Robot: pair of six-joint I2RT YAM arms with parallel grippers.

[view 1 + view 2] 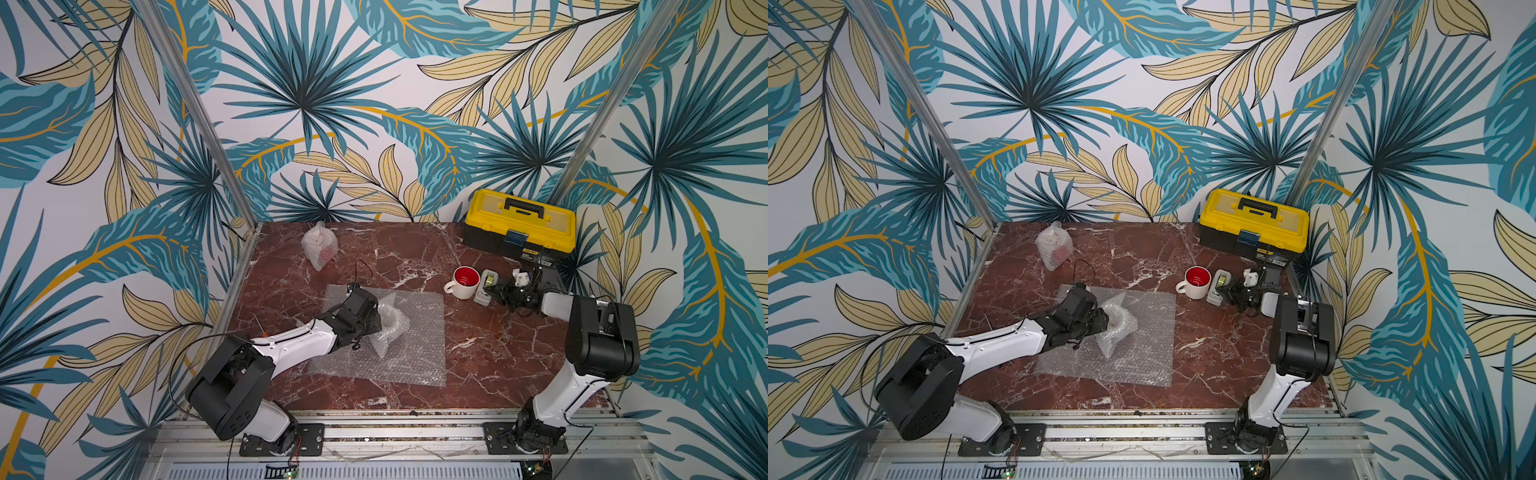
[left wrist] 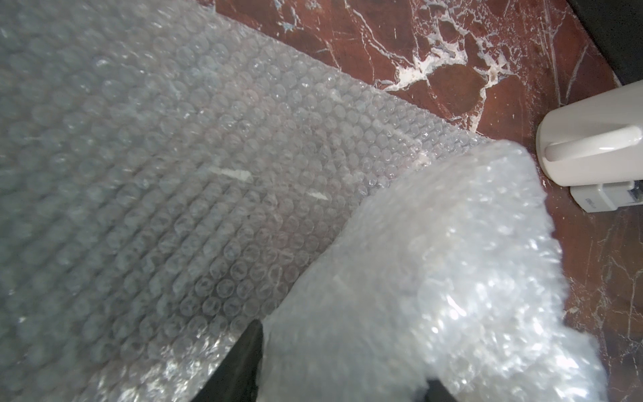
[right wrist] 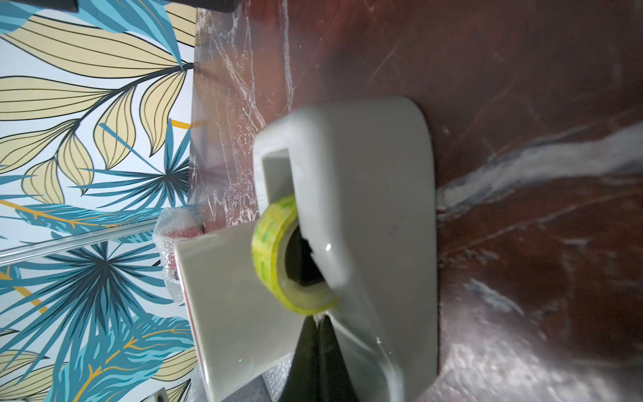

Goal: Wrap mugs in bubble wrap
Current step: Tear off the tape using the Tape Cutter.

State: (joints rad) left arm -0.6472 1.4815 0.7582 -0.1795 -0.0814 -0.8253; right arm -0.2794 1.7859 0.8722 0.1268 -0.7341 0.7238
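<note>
A flat sheet of bubble wrap [image 1: 415, 345] [image 1: 1142, 353] [image 2: 174, 174] lies mid-table. On it sits a crinkled bubble wrap bundle [image 1: 392, 324] [image 1: 1121, 324] [image 2: 435, 261], and my left gripper [image 1: 380, 322] [image 1: 1106, 322] [image 2: 341, 362] is half open around it, a finger on each side; what it contains is hidden. A white mug with red inside [image 1: 464, 282] [image 1: 1196, 282] [image 2: 591, 146] [image 3: 226, 296] stands bare at the right. My right gripper [image 1: 494, 291] [image 1: 1225, 291] [image 3: 315, 322] is shut, tips right under the tape roll. Another wrapped bundle [image 1: 319, 245] [image 1: 1054, 245] with red showing through stands at the back left.
A grey tape dispenser [image 1: 487, 286] [image 1: 1219, 286] [image 3: 365, 209] [image 2: 602, 200] with a greenish roll stands beside the white mug. A yellow and black toolbox [image 1: 519, 226] [image 1: 1254, 226] sits in the back right corner. Patterned walls close in the table on three sides.
</note>
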